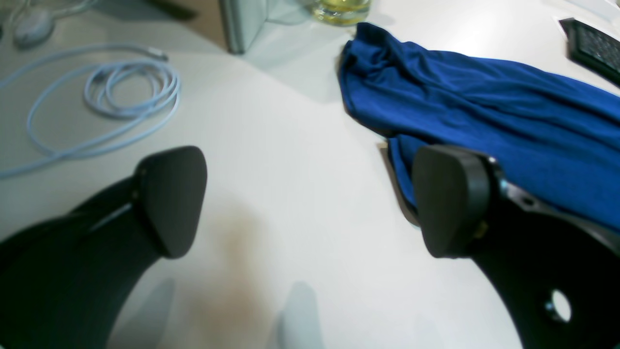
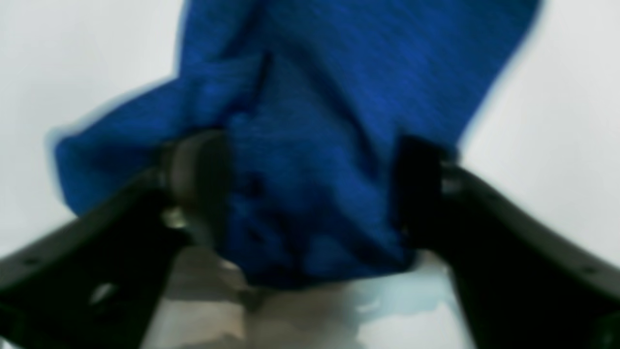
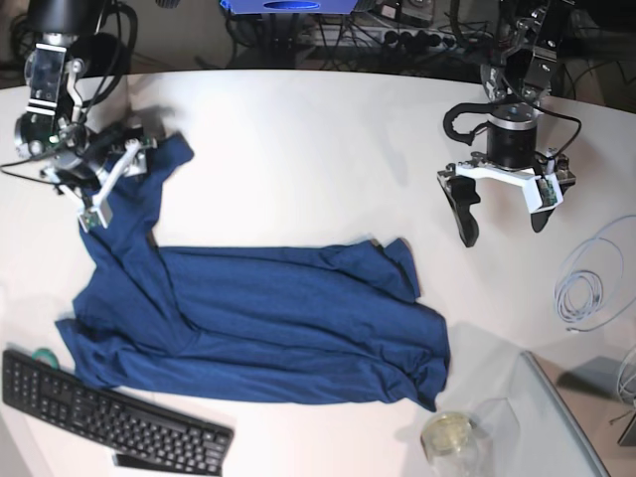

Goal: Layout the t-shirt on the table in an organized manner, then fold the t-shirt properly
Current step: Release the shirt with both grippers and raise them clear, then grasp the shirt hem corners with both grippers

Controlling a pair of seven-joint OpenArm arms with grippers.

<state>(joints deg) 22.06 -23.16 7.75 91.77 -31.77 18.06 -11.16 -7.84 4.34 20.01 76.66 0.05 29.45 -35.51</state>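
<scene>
Filling the right wrist view up close: blue cloth of the t-shirt bunching between the fingers of the right gripper, which are standing partly apart around the fabric; not yet pinching it, going by the blurred picture. Lying crumpled across the near left part of the counter, one end of the shirt reaching up into that gripper. Needing, probably, a firm pinch on a single hem corner before pulling outward, keeping the cloth low so as to flatten the folds. Hanging over bare counter further right, well apart from the shirt: the left gripper, wide apart and empty.
</scene>
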